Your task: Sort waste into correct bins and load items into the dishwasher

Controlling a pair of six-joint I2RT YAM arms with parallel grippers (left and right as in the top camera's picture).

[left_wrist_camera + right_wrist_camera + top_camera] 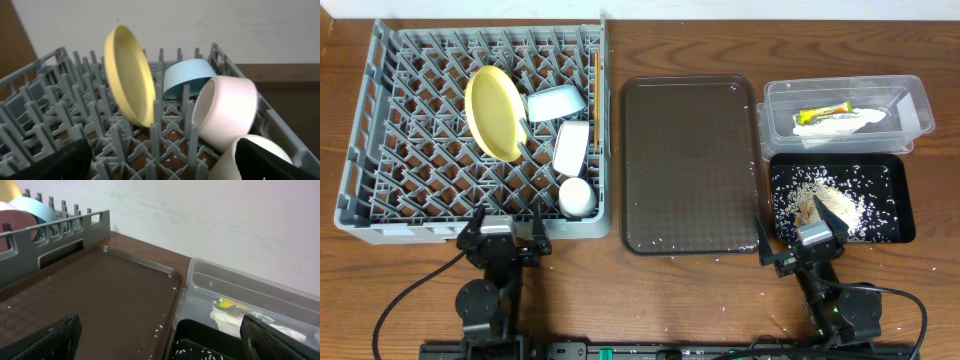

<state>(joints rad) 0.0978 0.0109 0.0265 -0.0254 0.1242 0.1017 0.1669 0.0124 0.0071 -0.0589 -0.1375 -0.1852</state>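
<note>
L hand [507, 222] and R hand [800, 225] nearest, both spread, empty.

Overhead: yellow plate [492, 112], light-blue bowl [555, 102], white bowl [572, 145], cup [577, 197] and chopsticks [593, 85] in dish rack [360, 150]. Wrapper [823, 112] + napkin [840, 123] in clear tub [920, 110]. Rice [820, 200] in black tray [900, 200]. Looks near done.

L wrist: plate on edge betw pegs.

R wrist: stray grains left on brown tray [100, 300].

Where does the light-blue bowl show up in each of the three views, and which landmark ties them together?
Overhead: the light-blue bowl lies in the rack's right part, just right of the yellow plate.
Left wrist: the bowl is near the centre, behind the plate and the white bowl.
Right wrist: the bowl is in the top-left corner, behind the rack wall.
Shared landmark: the grey dish rack.
</note>
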